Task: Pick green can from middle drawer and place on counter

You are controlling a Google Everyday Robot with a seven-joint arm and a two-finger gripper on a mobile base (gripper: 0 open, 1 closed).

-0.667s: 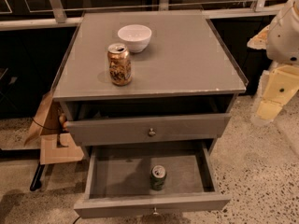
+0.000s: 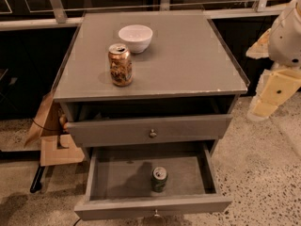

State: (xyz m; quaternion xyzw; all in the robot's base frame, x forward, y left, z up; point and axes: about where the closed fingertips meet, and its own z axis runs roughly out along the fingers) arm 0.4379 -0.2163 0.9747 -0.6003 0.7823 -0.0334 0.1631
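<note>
Nothing much has moved since the earlier frame: cans, bowl and both drawers sit where they did, and the arm at the right edge has shifted slightly at most.

The gripper hangs at the right edge of the frame, beside the cabinet, higher than the upper drawer and well apart from the target. Can't tell if it's spread or closed up. It holds nothing that I can see.

The green can stands upright in the middle drawer, pulled out at the bottom of the frame. It's the only thing in there, a bit right of centre and nearer the front wall.

Step in hand, as I judge it: reach for the can.
- Come in from above, since the upper drawer front overhangs the back of the opening.
- Grip around the can's body below the silver top.
- Lift straight up past the drawer walls before swinging over.

The counter has 2 things in its left half: 1 gold-brown can and 1 white bowl, which looks empty. The right half is the better drop spot. The upper drawer is slightly ajar; its contents are hidden.
</note>
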